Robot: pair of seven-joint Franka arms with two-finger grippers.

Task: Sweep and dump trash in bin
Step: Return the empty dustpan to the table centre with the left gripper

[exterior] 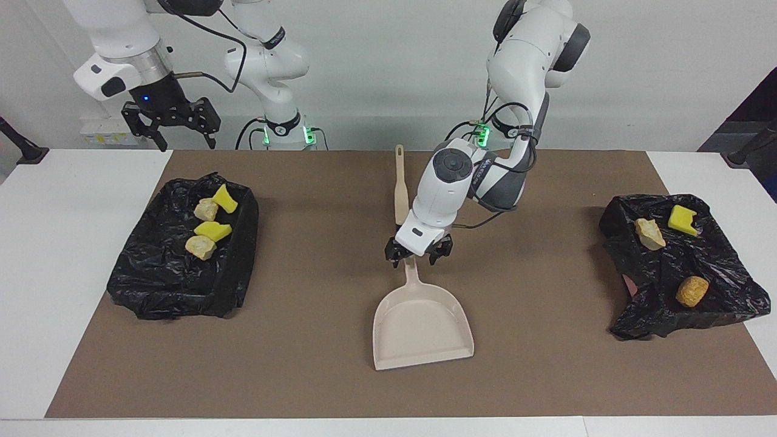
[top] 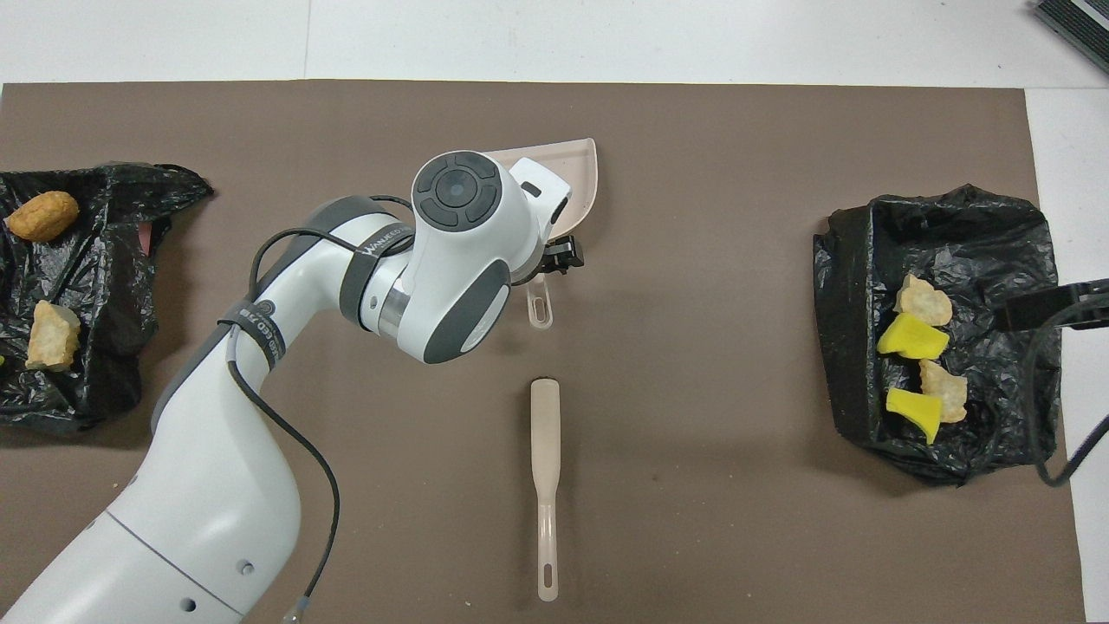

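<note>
Beside dustpan (exterior: 423, 325) handle: brush (exterior: 400, 193), w/ left end effector (exterior: 419, 258) over handle.

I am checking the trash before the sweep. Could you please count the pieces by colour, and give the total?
Bright yellow sponge chunks: 3, namely two in the bin at the right arm's end and one on the black bag at the left arm's end.
Tan bread-like lumps: 4, namely two in that bin and two on that bag.
Total: 7
</note>
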